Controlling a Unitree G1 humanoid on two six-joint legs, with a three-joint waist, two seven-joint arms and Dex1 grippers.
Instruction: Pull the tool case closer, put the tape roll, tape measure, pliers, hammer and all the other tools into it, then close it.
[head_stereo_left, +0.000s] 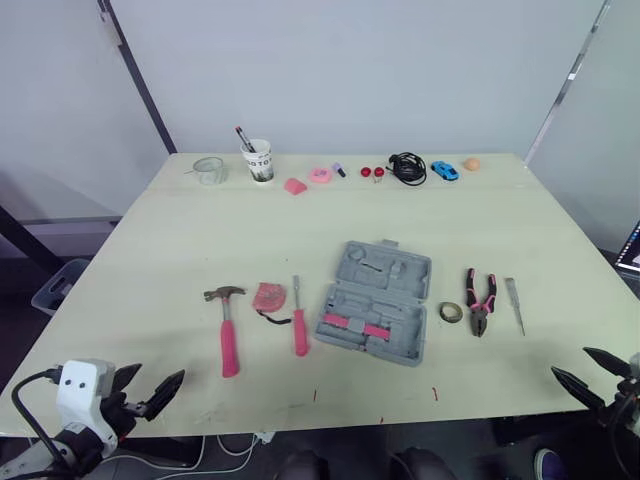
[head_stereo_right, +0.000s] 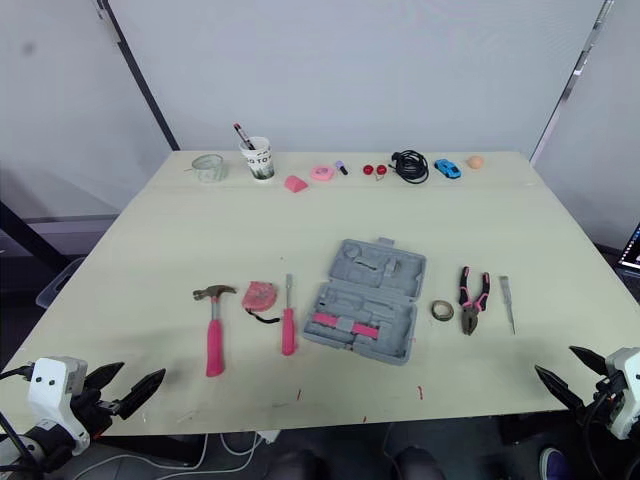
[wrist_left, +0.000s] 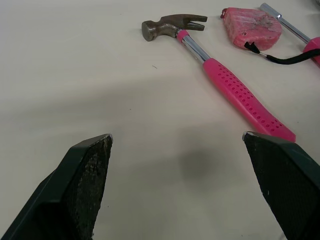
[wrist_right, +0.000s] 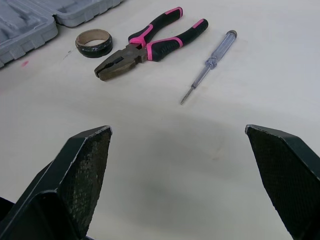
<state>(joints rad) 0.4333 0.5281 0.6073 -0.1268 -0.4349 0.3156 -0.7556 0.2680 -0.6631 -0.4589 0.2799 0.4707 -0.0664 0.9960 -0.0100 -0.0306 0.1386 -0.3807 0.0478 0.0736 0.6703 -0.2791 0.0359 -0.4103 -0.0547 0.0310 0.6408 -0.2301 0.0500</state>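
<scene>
An open grey tool case (head_stereo_left: 377, 299) lies mid-table, with pink strips in its near half. To its left lie a pink-handled screwdriver (head_stereo_left: 299, 318), a pink tape measure (head_stereo_left: 269, 296) and a pink-handled hammer (head_stereo_left: 228, 331). To its right lie a tape roll (head_stereo_left: 451, 312), pink-and-black pliers (head_stereo_left: 481, 300) and a clear tester screwdriver (head_stereo_left: 515, 304). My left gripper (head_stereo_left: 148, 389) is open at the table's near left corner, short of the hammer (wrist_left: 220, 70). My right gripper (head_stereo_left: 593, 375) is open at the near right edge, short of the pliers (wrist_right: 145, 43) and tape roll (wrist_right: 93, 43).
Along the far edge stand a clear cup (head_stereo_left: 209, 171), a paper cup with a pen (head_stereo_left: 259, 160), pink bits (head_stereo_left: 310, 179), a black cable coil (head_stereo_left: 407, 167), a blue toy car (head_stereo_left: 444, 170) and an orange ball (head_stereo_left: 471, 162). Red marks (head_stereo_left: 434, 393) dot the near edge.
</scene>
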